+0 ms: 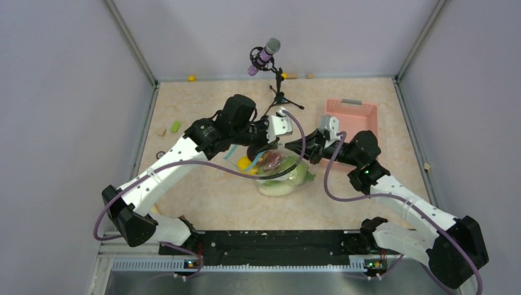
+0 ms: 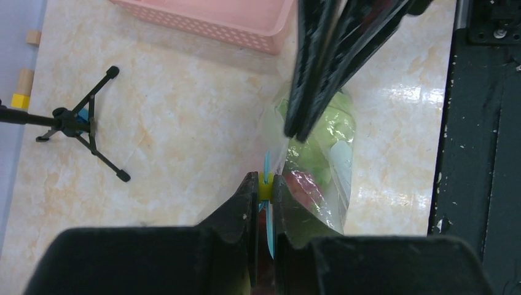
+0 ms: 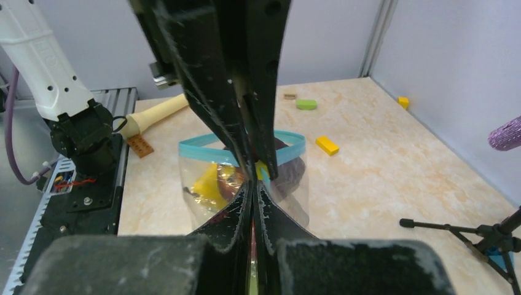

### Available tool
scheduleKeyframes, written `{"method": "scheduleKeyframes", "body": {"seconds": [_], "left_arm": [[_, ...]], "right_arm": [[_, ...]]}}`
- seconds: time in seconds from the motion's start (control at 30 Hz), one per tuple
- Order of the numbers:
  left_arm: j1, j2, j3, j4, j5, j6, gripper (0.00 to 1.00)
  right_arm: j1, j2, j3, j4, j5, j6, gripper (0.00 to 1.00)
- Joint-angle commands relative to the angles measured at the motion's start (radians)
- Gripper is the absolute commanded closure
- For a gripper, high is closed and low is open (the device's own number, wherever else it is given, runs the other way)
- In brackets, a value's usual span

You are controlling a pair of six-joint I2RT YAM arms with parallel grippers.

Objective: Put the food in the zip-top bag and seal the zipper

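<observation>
Atop the crinkly clear bag [image 2: 338, 184], left jaws pinch its blue zipper [image 3: 198, 147].

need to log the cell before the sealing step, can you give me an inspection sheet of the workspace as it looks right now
surface: marbled beige table, glossy.
job's things: zip-top bag at centre with the food inside; zipper gapes in a loop, not sealed.
clutter: pink basket, microphone on a tripod, yellow block, green bit.
grippers: left gripper shut on the zipper; right gripper shut at the bag's rim, grip on the film unclear.
cables: purple cables hang off both arms, one arcing over the bag.
surroundings: grey walls, metal corner posts.
</observation>
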Motion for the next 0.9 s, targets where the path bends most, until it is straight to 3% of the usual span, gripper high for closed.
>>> {"method": "scheduleKeyframes", "body": {"seconds": [0.0,0.23,0.43,0.67,0.87], "left_arm": [[0.006,-0.03,-0.013,0.022,-0.03,0.007,1.0],[0.006,-0.033,-0.012,0.004,-0.058,0.018,1.0],[0.006,-0.049,-0.013,0.0,-0.01,0.02,1.0],[0.006,-0.032,0.005,0.015,0.047,0.006,1.0],[0.006,-0.057,-0.026,0.044,0.128,0.075,1.0]], "right_arm": [[0.006,-0.093,-0.01,-0.042,0.036,-0.024,1.0],[-0.005,-0.136,-0.018,-0.127,0.123,-0.044,1.0],[-0.014,-0.108,-0.029,-0.052,-0.006,-0.08,1.0],[-0.013,0.008,0.014,0.046,-0.133,-0.061,0.64],[-0.013,0.034,0.006,-0.004,-0.172,-0.125,0.49]]}}
